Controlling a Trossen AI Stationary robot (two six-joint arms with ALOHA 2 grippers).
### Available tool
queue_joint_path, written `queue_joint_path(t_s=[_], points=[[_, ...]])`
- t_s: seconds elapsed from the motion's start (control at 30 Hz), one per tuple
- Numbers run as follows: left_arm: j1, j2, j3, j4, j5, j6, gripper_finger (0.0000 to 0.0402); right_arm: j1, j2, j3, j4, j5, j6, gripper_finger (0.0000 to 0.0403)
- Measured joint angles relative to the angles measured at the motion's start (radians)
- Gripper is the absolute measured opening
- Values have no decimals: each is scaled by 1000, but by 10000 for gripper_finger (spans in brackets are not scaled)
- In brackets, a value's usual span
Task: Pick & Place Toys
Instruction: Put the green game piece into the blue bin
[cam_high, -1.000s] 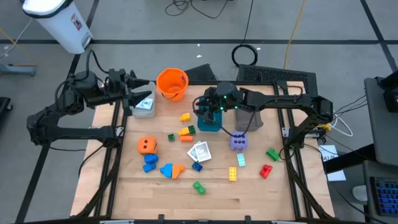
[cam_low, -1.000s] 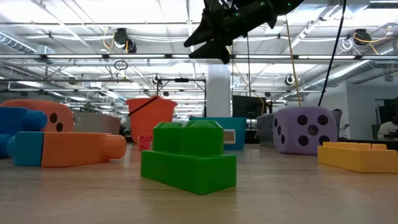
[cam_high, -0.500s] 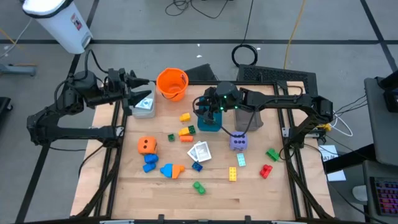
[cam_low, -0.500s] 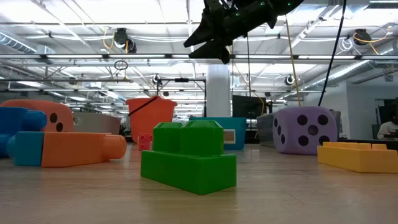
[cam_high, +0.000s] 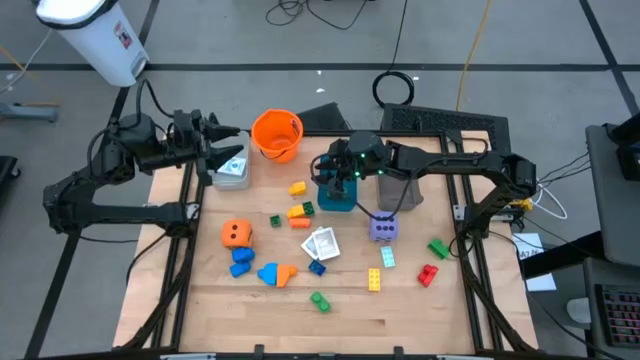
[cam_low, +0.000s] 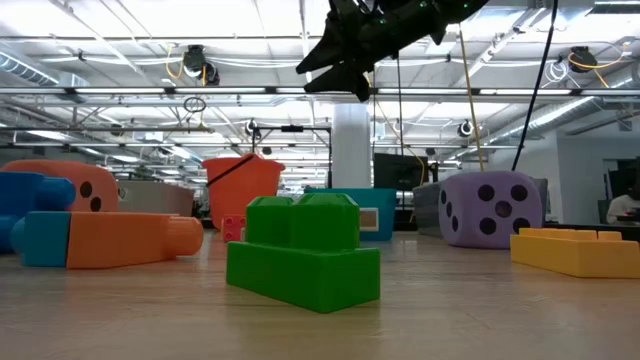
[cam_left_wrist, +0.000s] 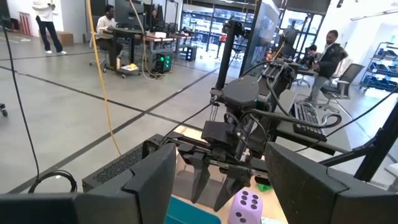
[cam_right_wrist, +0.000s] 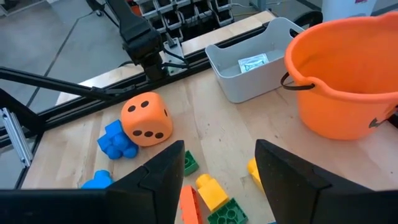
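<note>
Nearest you, at the front of the table (cam_high: 400, 310), a green brick (cam_high: 319, 300) lies alone, with a yellow brick (cam_high: 373, 280) and a red brick (cam_high: 428, 274) just behind it to the right. To the left you have a blue-and-orange brick (cam_high: 272, 273), a blue brick (cam_high: 241, 260) and the orange die (cam_high: 236, 234). In the middle sit the white cards (cam_high: 322, 243), with the purple die (cam_high: 383, 228) to their right and another green brick (cam_high: 438, 248) farther right.

Behind those, a cluster of yellow, orange and green bricks (cam_high: 300, 212) lies just left of the teal tray (cam_high: 336, 198). The right gripper (cam_high: 334, 176) hangs above that tray, well off the table; its wrist view shows the fingers (cam_right_wrist: 155, 177) spread apart with nothing between them, looking down on the cluster.

Farther back stand the orange bucket (cam_high: 277, 135) and the grey tray (cam_high: 231, 168). The left gripper (cam_high: 225, 150) waits over the grey tray, its fingers (cam_left_wrist: 152, 180) also apart and empty.

You look to be between picks: nearly all the toys are loose on the table, so the task seems barely begun. The natural next move is to take the right gripper down onto the teal tray.
</note>
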Motion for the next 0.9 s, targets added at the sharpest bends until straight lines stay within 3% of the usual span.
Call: queue_joint_path(t_s=[0.2, 0.67, 0.9], points=[[0, 0, 0, 0, 0, 1, 251, 0, -9, 0, 2, -75, 50, 189], [0, 0, 0, 0, 0, 2, 251, 2, -9, 0, 0, -84, 52, 184], [0, 0, 0, 0, 0, 2, 251, -5, -81, 0, -100, -396, -18, 181]])
